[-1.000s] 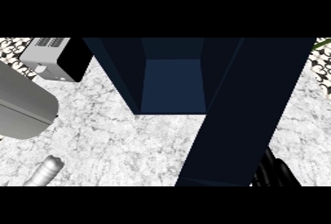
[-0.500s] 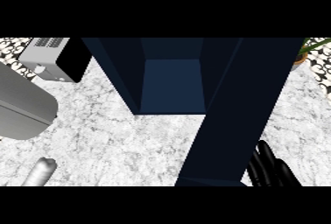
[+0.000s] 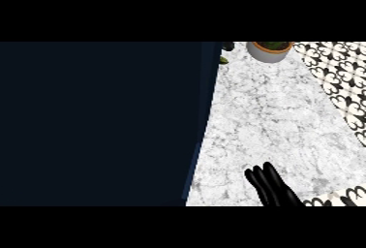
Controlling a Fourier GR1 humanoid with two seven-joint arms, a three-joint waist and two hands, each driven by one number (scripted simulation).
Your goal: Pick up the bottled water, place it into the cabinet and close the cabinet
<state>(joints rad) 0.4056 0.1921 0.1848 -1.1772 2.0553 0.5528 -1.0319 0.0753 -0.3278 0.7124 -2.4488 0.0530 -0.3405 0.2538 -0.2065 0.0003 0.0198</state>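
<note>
You've got the dark blue cabinet (image 3: 100,123) filling the left half of the head view. R hand (image 3: 271,186) shows at bottom, right of the cabinet's edge, over the marble counter (image 3: 279,111), fingers straight and together, holding nothing. L hand isn't visible. Bottle isn't visible either, so you can't tell where it is. Potted plant (image 3: 270,50) sits at top right, w/ patterned tiles (image 3: 340,82) beside it.

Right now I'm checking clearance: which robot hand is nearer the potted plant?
Right. The right robot hand is on the counter at the bottom, far below the potted plant at the top. The left hand isn't in view.
</note>
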